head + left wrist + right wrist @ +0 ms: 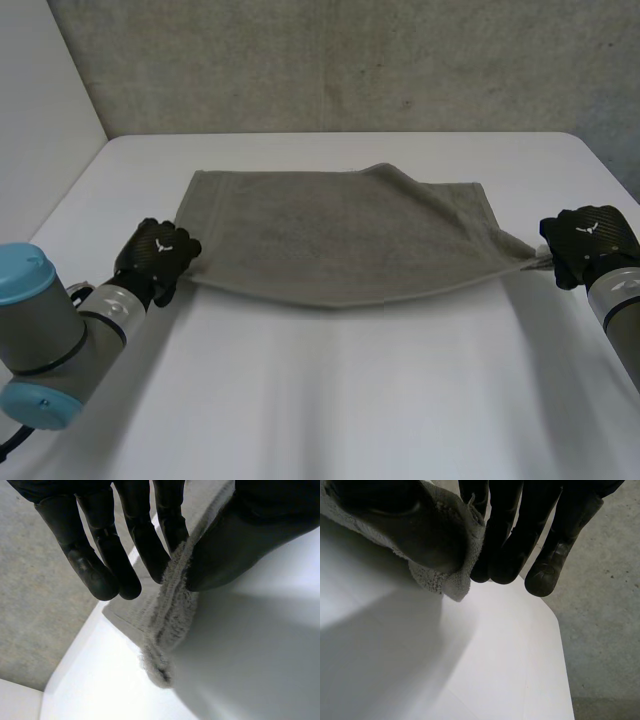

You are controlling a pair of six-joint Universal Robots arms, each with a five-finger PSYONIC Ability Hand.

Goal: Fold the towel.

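Table: the flat white table (330,400) runs from the robot out to the wall and carries the cloth on its middle.
Left arm: the grey-jointed left arm with a light-blue cap (45,330) comes in from the near left and reaches forward.
Left hand: the black left hand (155,258) is at the cloth's near left corner. In its wrist view the thumb (235,540) nips the fluffy hem against one straight finger (172,530), and the other fingers stretch out beside it.
Right hand: the black right hand (588,240) is at the near right corner. In its wrist view the cloth lies over the thumb and is squeezed against the fingers (505,540) (a firm pinch, not a fist).
Task thing: the grey terry towel (340,235) is spread wide between the two hands. Its near edge bows toward the robot in the middle, and its right corner is drawn to a point at the hand.
Near edge: I cannot tell whether it clears the table.
Far edge: it lies on the table, with a low ridge right of centre.
Backdrop: a rough grey concrete wall (350,60) stands behind the table.
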